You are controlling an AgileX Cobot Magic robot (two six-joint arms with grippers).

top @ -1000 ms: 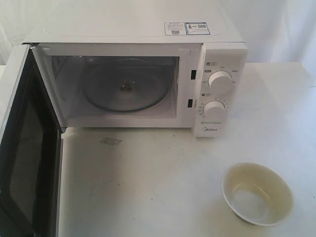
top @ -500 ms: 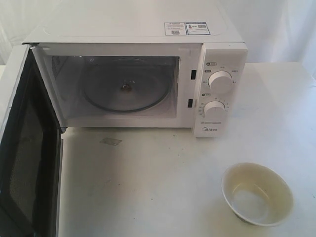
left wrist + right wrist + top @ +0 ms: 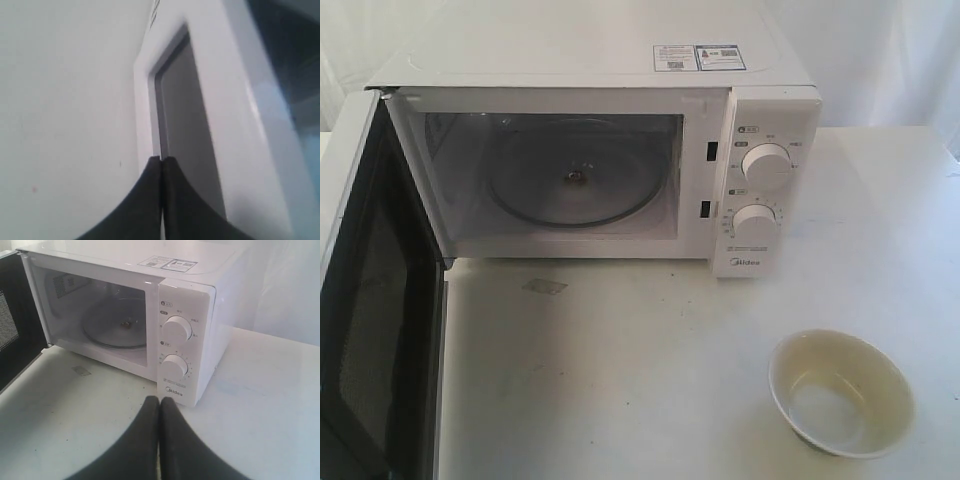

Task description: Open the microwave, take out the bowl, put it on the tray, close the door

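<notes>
The door stands swung wide on its hinge at the left side of the microwave, roughly square to the front opening, with its dark window face turned toward the cavity side and its long edge running out toward the front of the bench. The cavity is empty apart from the glass turntable. The bowl is out, upright on the bare bench to the right front, well apart from the microwave; no tray shows in any view, so its placing cannot be confirmed. The left hand is closed, fingertips pressed together and gripping nothing, and sits just beside a white-framed grey panel that I judge to be the door; whether it touches cannot be told. The right hand is likewise closed and empty, held back in front of the dial panel and well clear of it. Neither hand appears in the exterior view. Judgement: closing the door is the step outstanding, and the left hand is the nearer. The push should go across the door's outer face toward the cavity, swinging it about the hinge.
</notes>
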